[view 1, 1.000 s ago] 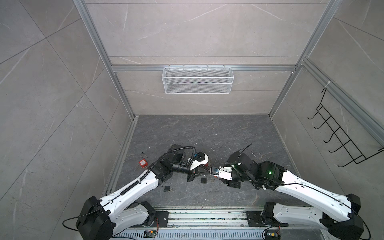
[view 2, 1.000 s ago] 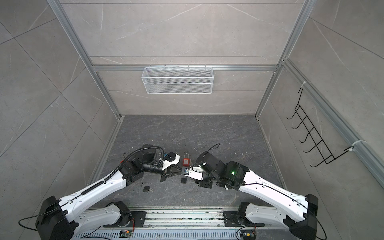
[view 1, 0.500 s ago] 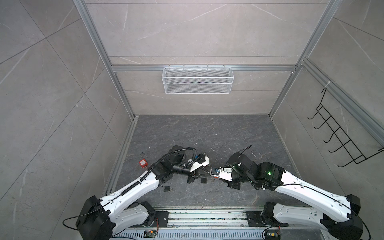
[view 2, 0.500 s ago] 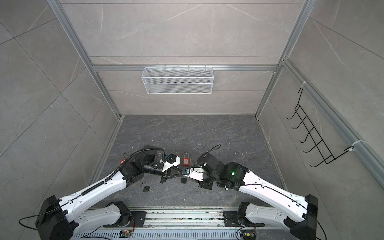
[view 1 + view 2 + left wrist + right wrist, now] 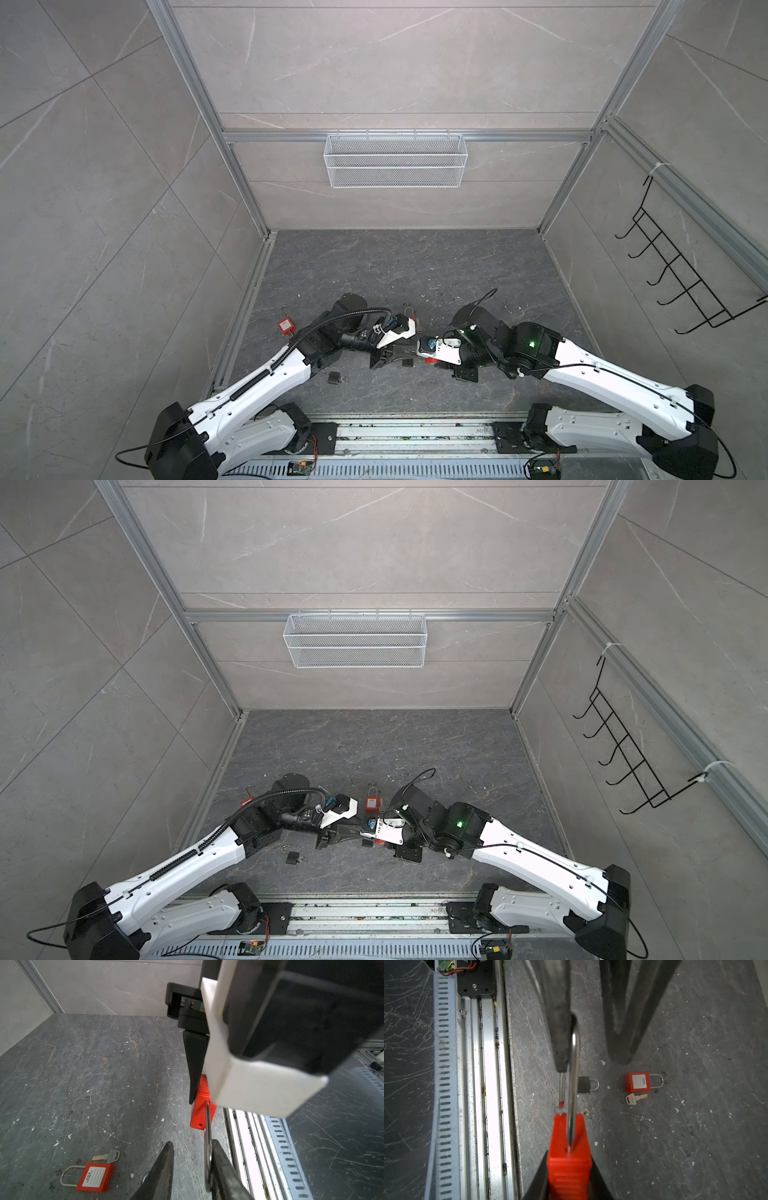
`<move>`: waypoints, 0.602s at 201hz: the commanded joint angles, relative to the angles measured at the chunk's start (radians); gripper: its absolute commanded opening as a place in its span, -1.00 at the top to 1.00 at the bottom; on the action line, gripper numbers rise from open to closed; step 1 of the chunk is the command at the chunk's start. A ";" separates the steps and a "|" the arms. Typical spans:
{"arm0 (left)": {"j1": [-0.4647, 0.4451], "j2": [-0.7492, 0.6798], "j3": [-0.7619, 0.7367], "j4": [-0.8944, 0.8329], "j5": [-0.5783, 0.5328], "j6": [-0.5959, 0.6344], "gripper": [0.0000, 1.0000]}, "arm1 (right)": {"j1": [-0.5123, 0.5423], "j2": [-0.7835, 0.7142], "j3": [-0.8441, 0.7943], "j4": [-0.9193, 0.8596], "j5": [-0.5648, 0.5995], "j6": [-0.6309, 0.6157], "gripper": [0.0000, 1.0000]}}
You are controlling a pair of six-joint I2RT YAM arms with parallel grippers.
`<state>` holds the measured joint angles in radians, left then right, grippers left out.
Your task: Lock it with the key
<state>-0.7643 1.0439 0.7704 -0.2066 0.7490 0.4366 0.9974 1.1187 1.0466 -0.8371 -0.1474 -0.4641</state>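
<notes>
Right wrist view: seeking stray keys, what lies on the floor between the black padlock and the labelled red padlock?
Only bare, flecked floor separates the black padlock and the labelled red padlock in the right wrist view.

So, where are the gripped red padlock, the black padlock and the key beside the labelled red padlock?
gripped red padlock (image 5: 569,1159): right wrist view, its ribbed red body.
black padlock (image 5: 584,1084): right wrist view, its dark body.
key (image 5: 631,1099): right wrist view, its broad head.

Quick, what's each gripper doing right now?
Left gripper: open, with the shackle between its fingers, not clamped.
Right gripper: closed on the red padlock.
</notes>
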 commanded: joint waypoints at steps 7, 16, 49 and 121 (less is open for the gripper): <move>0.002 -0.006 0.057 -0.064 -0.012 0.066 0.46 | 0.002 0.023 0.045 -0.053 -0.037 -0.008 0.73; 0.002 -0.002 0.064 -0.075 -0.007 0.070 0.51 | 0.001 0.024 0.050 -0.054 -0.037 -0.011 0.74; 0.002 0.006 0.073 -0.090 0.004 0.071 0.74 | 0.000 0.020 0.070 -0.051 -0.039 -0.016 0.74; -0.002 -0.010 0.055 -0.022 0.032 0.034 1.00 | 0.000 0.000 0.074 -0.078 -0.034 -0.049 0.16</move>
<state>-0.7692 1.0527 0.8040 -0.2935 0.7776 0.4896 0.9936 1.1439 1.0870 -0.8856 -0.1574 -0.4744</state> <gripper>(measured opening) 0.053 0.292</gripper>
